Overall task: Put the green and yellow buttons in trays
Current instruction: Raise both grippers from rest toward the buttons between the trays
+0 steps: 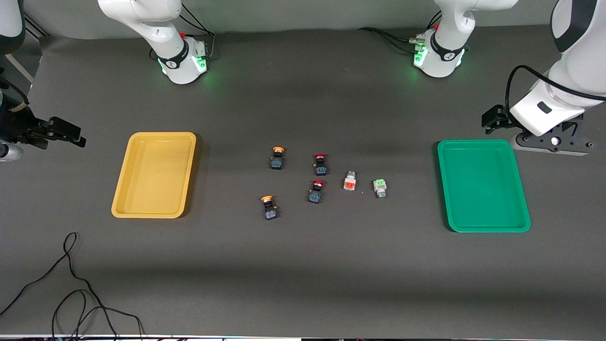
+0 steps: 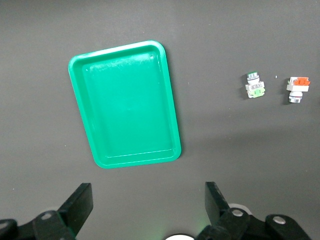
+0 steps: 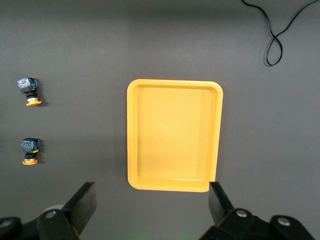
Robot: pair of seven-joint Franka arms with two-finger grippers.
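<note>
End effectors, left (image 2: 145, 210) and right (image 3: 152, 207): wide open, empty.

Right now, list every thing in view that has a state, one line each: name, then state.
Yellow tray: empty, flat on the table.
Green tray: empty, flat on the table.
Yellow buttons and: on the table, in no tray.
Green button: on the table, in no tray.
Red-capped buttons: on the table, untouched.
Orange-faced white button: on the table beside the green button.
Left gripper: open, holding nothing.
Right gripper: open, holding nothing.
</note>
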